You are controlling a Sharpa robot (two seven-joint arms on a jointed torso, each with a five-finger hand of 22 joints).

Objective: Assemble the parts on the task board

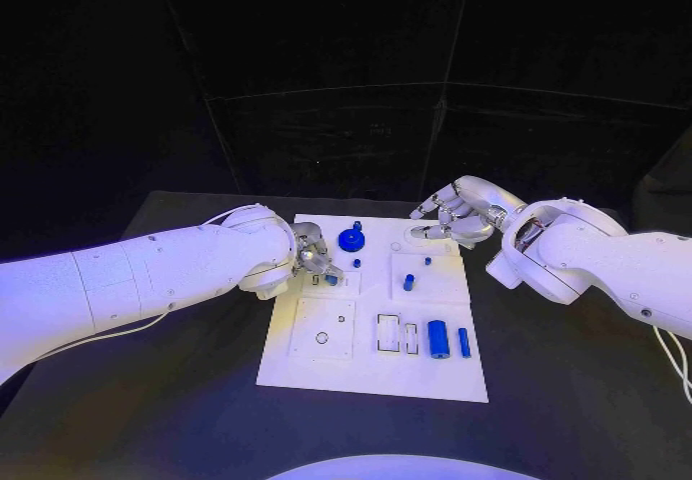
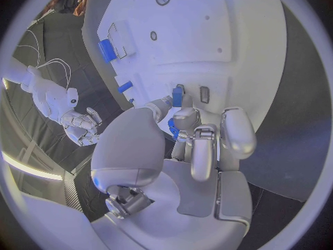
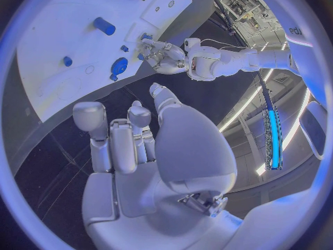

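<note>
Pinching a blue part (image 2: 177,97) over the board's (image 1: 433,375) left edge, the left hand (image 1: 312,258) worked while the right hand (image 1: 454,215) hovered at the far right corner, fingers partly curled and empty.

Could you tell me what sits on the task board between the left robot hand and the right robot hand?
In the head view, a round blue part stands on the task board between the left robot hand and the right robot hand.

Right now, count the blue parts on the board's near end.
2: a thick cylinder and a thin bar beside it; none seems hidden there.
</note>
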